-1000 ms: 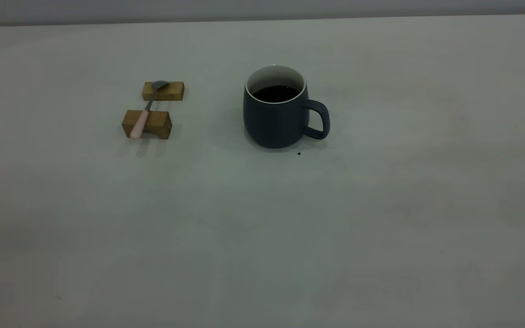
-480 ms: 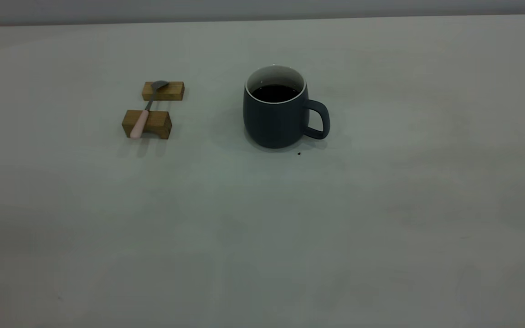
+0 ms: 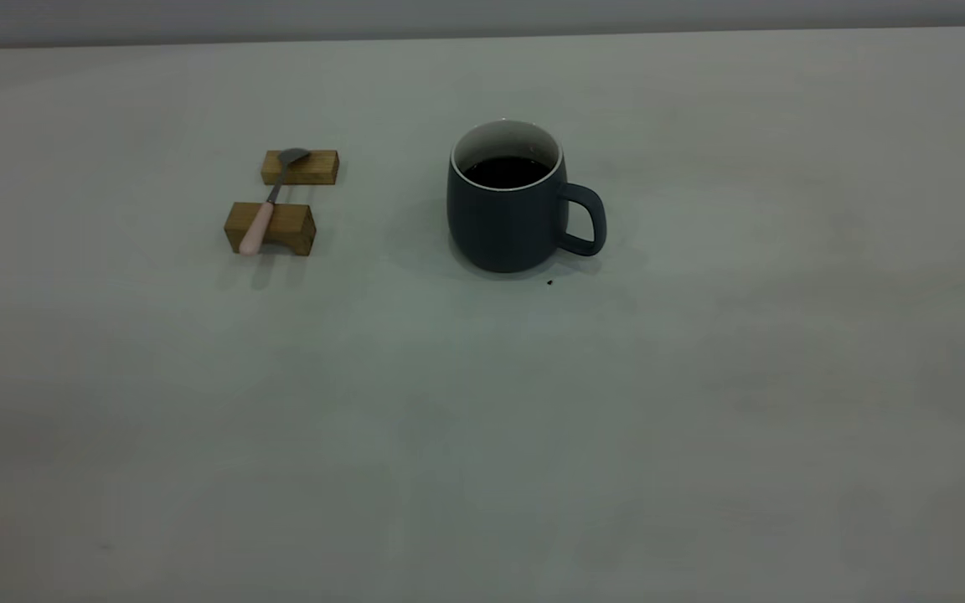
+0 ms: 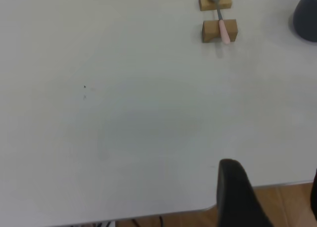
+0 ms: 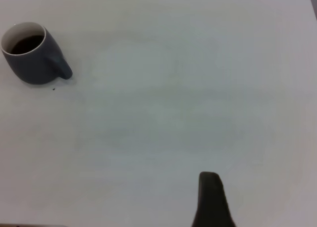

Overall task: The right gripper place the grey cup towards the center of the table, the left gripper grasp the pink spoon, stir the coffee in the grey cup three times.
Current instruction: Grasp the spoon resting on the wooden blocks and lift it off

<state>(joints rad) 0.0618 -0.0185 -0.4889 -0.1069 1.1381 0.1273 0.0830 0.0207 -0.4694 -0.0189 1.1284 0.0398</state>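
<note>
Exterior view: matte blue-grey rounded cup (image 3: 506, 209) with white lining, loop handle to the right, holding dark coffee (image 3: 506, 172), upright on the pale plain surface (image 3: 482, 435). To its left, well apart, the pink spoon (image 3: 269, 203) bridges two small wooden blocks (image 3: 270, 228).

Left wrist view: one dark finger (image 4: 237, 195) of the left pincer visible near the surface edge; spread cannot be told.

Right wrist view: one dark finger (image 5: 212, 200) of the right pincer; spread likewise unreadable; cup far off.

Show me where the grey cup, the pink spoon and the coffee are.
grey cup (image 3: 503, 226), exterior view, on its outer wall.
pink spoon (image 3: 258, 229), exterior view, on its pink handle.
coffee (image 3: 506, 172), exterior view, on the dark surface inside the cup.
</note>
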